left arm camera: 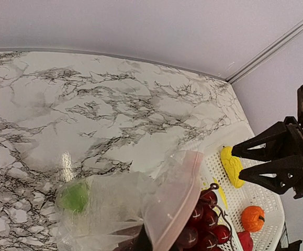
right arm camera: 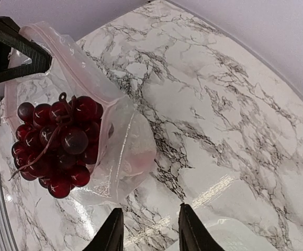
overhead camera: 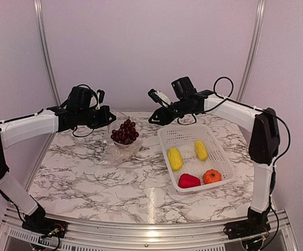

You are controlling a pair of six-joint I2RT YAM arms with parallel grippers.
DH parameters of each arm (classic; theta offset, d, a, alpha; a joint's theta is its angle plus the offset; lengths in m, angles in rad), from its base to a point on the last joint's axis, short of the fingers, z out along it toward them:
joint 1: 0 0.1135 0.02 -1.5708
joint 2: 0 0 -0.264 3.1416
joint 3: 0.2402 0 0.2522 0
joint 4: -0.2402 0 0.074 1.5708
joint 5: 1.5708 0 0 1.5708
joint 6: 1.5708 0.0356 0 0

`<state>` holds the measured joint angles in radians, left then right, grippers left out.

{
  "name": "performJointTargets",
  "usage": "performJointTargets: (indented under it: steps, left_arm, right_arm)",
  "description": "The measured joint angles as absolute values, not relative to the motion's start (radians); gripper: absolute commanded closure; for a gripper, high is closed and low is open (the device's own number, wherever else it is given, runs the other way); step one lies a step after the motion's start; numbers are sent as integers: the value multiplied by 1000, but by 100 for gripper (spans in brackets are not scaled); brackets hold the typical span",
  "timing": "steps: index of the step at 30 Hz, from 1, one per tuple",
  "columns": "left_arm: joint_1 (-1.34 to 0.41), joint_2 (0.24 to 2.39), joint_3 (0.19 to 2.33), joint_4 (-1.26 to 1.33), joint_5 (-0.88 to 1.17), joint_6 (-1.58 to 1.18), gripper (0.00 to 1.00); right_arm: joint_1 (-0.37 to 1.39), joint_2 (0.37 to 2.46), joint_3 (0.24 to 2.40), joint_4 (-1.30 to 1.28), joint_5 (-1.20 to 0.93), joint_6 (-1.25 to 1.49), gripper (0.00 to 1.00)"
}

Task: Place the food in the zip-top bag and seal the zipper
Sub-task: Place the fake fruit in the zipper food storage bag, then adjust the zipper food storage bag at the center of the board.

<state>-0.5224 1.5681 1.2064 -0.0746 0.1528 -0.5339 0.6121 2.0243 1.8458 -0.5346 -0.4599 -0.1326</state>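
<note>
left tool (overhead camera: pixel 108 119): I see it pinching the zip-top bag (overhead camera: pixel 114 151) by its raised mouth edge.
bag mouth: faces the right tool (overhead camera: pixel 155 118).
grapes (overhead camera: pixel 125 132): sitting in that mouth.
right tool: spread, empty, beside the grapes.

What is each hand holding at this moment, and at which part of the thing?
The left hand is shut on the clear crinkly plastic zip-top bag, pinching it at its mouth edge. The right hand is open and holds nothing.

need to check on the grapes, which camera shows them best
Right wrist: the whole bunch of grapes shows large against the bag. Top external shows them small; left wrist catches only a few at its bottom edge, partly behind the bag's rim.
</note>
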Motion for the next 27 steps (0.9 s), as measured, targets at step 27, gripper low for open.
performJointTargets:
  steps: [27]
  left_arm:
    - [-522,1569,1195,-50,211,-558,100]
  right_arm:
    - [659,2222,1990,-522,-689,-1,76]
